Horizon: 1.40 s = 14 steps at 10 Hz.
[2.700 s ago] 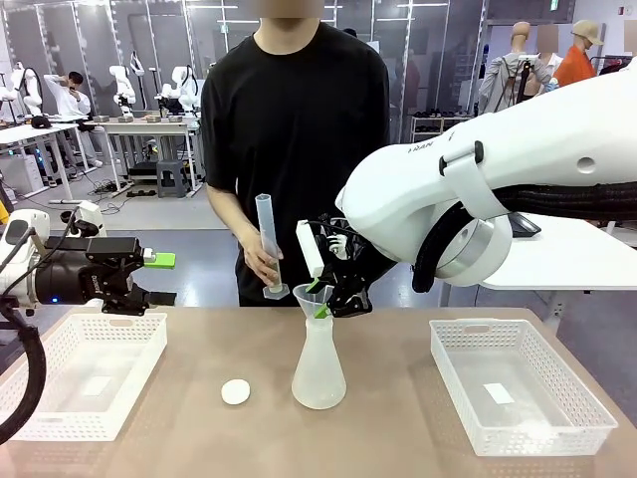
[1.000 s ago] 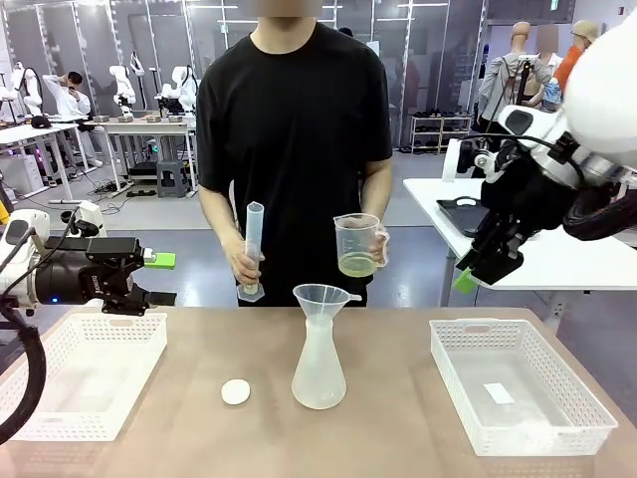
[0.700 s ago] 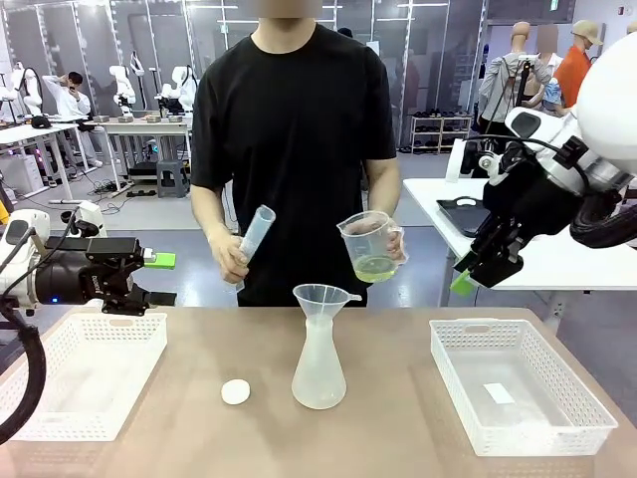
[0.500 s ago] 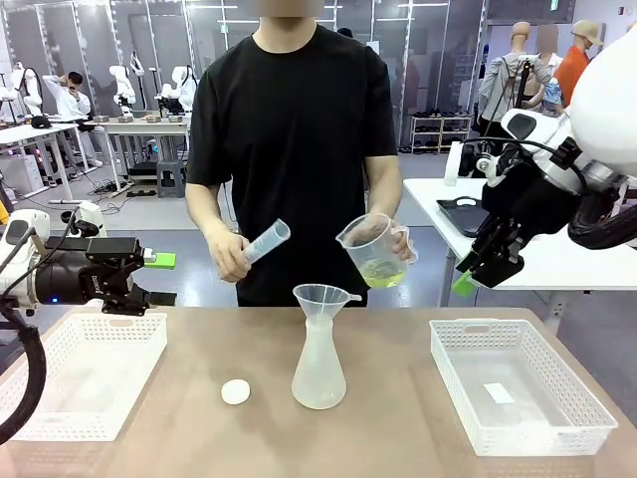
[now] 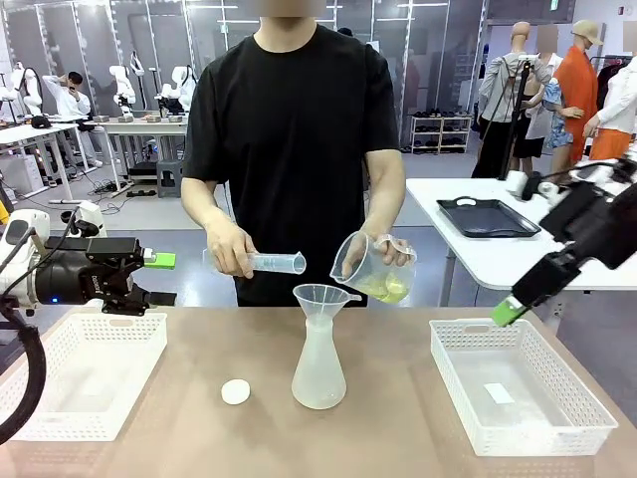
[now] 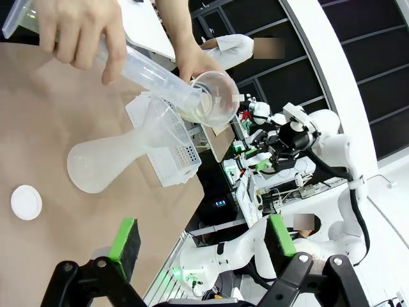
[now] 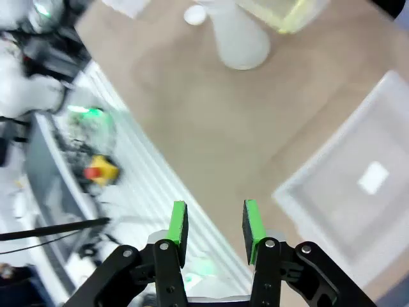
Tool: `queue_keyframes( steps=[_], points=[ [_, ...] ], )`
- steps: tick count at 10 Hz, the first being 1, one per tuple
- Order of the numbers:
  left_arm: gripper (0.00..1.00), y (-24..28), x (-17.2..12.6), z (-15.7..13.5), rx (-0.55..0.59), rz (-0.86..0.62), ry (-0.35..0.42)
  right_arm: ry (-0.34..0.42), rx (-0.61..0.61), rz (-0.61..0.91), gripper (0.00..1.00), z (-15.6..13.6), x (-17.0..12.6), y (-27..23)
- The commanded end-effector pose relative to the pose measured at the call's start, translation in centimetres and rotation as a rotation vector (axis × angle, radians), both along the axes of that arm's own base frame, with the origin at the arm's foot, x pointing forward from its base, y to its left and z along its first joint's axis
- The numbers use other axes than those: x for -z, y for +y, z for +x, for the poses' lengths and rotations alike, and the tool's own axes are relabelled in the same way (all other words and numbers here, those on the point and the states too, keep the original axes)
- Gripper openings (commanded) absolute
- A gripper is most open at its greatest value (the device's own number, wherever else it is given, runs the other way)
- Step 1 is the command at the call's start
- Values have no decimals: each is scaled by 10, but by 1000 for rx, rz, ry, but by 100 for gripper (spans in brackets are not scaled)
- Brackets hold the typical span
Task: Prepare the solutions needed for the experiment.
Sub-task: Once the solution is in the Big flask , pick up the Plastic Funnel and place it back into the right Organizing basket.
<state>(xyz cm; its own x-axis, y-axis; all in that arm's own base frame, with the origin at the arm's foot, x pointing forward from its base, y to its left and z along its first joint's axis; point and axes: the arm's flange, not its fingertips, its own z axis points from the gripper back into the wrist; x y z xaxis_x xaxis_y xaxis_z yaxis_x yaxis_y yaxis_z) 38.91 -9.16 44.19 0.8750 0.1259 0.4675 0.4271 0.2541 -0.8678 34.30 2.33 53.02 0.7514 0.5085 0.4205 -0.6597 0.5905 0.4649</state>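
The person at the far side of the bench point(image 5: 408, 418) holds a measuring cylinder point(image 5: 274, 263) almost level in the hand point(image 5: 229, 249) at centre-left of the front view. Its open mouth is turned toward a clear beaker point(image 5: 366, 265) tipped in the other hand point(image 5: 393, 251). The solutions point(image 5: 386, 289) show as yellow-green liquid pooled in the beaker's low side, so I judge the tilt is meant to pour it through the funnel into the flask. Below them, mid-bench, the conical flask point(image 5: 318, 373) stands upright with a funnel point(image 5: 320, 297) seated in its neck, ready to receive. Whether its base already holds liquid I cannot tell. A white cap point(image 5: 236, 391) lies just left of the flask, with a white basket point(image 5: 100, 426) at lower left and another point(image 5: 557, 438) at lower right. Both arms keep to the frame's edges, probably to give the hands room. The left claw point(image 5: 161, 279) hovers above the left basket and the right claw point(image 5: 506, 315) above the right one. The front view shows a gap between cylinder and beaker, whereas in the left wrist view the cylinder's mouth reaches the beaker's rim. That view also shows the left claw point(image 6: 203, 246) spread wide and empty. The right wrist view, blurred, shows the right claw point(image 7: 215, 225) partly open and holding nothing, over the bench's edge.
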Motion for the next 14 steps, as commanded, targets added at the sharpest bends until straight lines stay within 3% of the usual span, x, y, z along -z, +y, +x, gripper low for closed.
queue_keyframes(
  steps=[1,3,5,7,8,9,14],
  points=[
    [100,-3,-1,1,-11,-34,7,168,260,321,45,7,3,-11],
    [100,-3,-1,1,-11,-34,7,350,361,509,45,13,13,-10],
    [100,-3,-1,1,-11,-34,7,378,433,523,45,13,17,-5],
    [100,-3,-1,1,-11,-34,7,369,434,526,45,13,20,-6],
    [100,-3,-1,1,-11,-34,7,337,357,528,45,10,21,-3],
    [100,-3,-1,1,-11,-34,7,382,405,530,45,19,21,-11],
    [100,-3,-1,1,-11,-34,7,382,405,530,45,19,21,-11]
  ],
)
